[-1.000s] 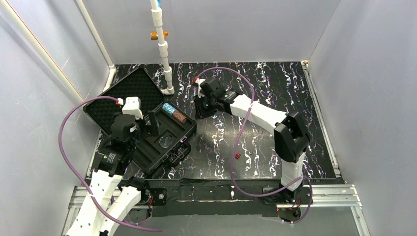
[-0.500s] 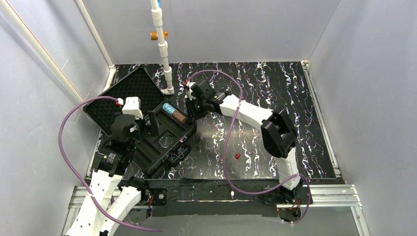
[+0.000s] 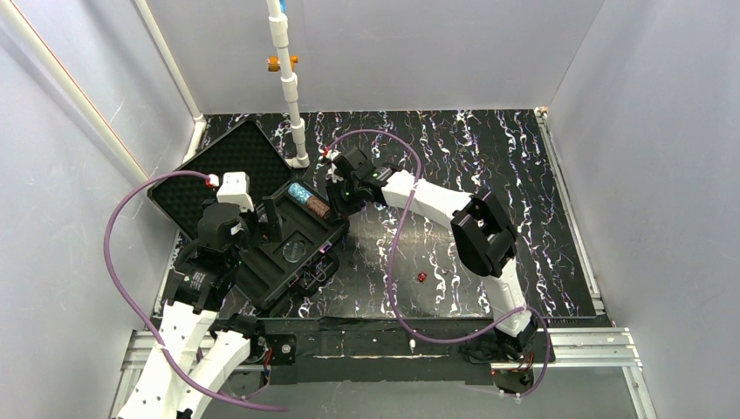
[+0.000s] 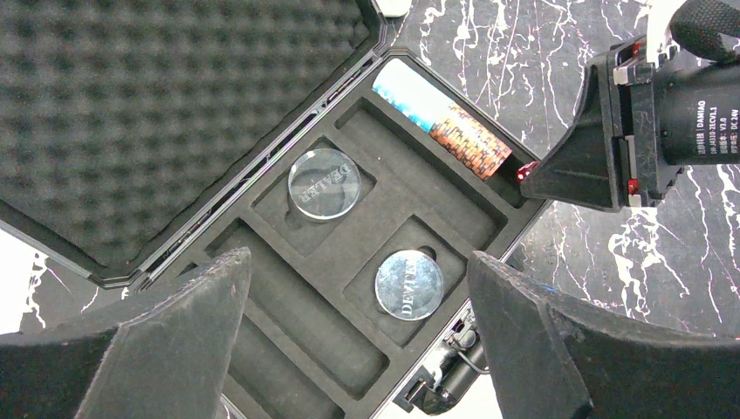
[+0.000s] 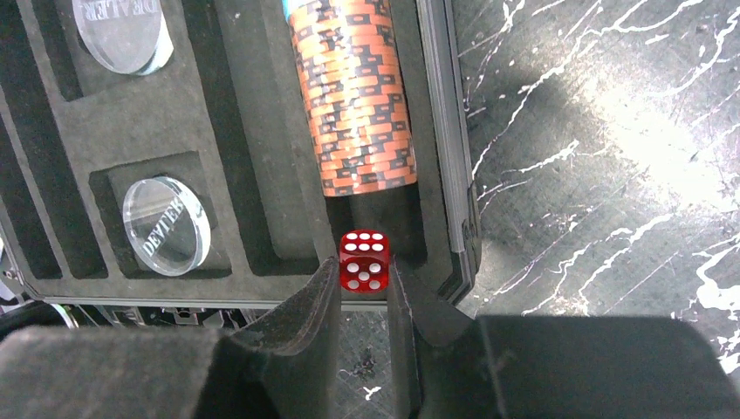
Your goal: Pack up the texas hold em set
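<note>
The black case lies open at the left, with its foam-lined lid [image 3: 229, 164] folded back and its base [image 3: 288, 262] in front. A brown and blue-white chip stack [image 3: 310, 202] lies in the far slot, and it also shows in the right wrist view [image 5: 356, 96]. Two clear discs [image 4: 324, 182] [image 4: 409, 285] sit in square pockets. My right gripper [image 5: 365, 272] is shut on a red die [image 5: 365, 260] and holds it over the slot end beside the chips. A second red die [image 3: 421, 277] lies on the table. My left gripper [image 4: 358, 279] hangs open and empty over the case.
A white pole [image 3: 288, 83] stands at the back, next to the case lid. Grey walls close in three sides. The purple cables [image 3: 397, 253] loop over the black marbled tabletop [image 3: 489, 157]. The case latches [image 4: 436, 384] face the near edge.
My right gripper has moved left with the red die, from over the table to the right end of the case beside the chips. The left arm has not moved.
</note>
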You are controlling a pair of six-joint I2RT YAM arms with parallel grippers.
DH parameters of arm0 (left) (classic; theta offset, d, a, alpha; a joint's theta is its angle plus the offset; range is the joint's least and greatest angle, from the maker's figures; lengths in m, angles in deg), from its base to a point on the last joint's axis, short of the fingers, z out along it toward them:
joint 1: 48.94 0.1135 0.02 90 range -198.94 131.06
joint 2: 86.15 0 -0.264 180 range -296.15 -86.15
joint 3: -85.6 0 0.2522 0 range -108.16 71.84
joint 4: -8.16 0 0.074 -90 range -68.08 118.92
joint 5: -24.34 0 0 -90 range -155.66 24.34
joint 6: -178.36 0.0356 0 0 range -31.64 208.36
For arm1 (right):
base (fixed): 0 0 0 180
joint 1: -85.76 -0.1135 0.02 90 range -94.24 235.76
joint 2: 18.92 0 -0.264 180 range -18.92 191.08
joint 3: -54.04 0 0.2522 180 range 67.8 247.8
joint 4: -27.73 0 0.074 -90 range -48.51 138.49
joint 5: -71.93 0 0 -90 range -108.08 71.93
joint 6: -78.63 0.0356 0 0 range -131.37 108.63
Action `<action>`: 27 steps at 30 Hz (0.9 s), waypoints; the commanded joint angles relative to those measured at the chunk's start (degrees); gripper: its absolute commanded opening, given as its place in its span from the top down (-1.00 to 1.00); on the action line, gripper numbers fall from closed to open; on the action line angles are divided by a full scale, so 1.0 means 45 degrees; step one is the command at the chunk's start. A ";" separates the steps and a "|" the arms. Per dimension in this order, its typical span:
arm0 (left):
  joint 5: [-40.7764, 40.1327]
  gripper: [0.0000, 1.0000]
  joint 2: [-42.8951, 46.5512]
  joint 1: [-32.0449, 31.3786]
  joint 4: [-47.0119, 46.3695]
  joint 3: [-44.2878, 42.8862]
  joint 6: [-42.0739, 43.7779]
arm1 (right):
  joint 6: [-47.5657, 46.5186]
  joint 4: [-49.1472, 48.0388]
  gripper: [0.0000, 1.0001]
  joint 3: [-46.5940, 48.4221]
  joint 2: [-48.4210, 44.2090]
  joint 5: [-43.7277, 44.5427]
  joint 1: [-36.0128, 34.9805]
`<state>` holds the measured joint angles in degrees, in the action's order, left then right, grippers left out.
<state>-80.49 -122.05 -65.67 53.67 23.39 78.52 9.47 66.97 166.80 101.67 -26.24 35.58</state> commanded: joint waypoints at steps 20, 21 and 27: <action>-0.0161 -0.86 0.0019 -0.0059 0.0132 -0.0223 0.0069 | 0.0073 -0.0251 0.09 0.1316 0.0656 0.0003 -0.0061; -0.0161 -0.86 0.0025 -0.0069 0.0133 -0.0229 0.0073 | 0.0085 -0.0234 0.03 0.1346 0.0661 -0.0002 -0.0061; -0.0161 -0.86 0.0019 -0.0065 0.0132 -0.0230 0.0079 | 0.0050 -0.0018 -0.14 0.1584 0.0579 0.0097 -0.0061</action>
<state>-80.49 -122.05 -65.69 53.67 23.39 78.52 9.73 67.06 170.47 104.36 -25.95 35.48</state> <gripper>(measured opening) 0.928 0.560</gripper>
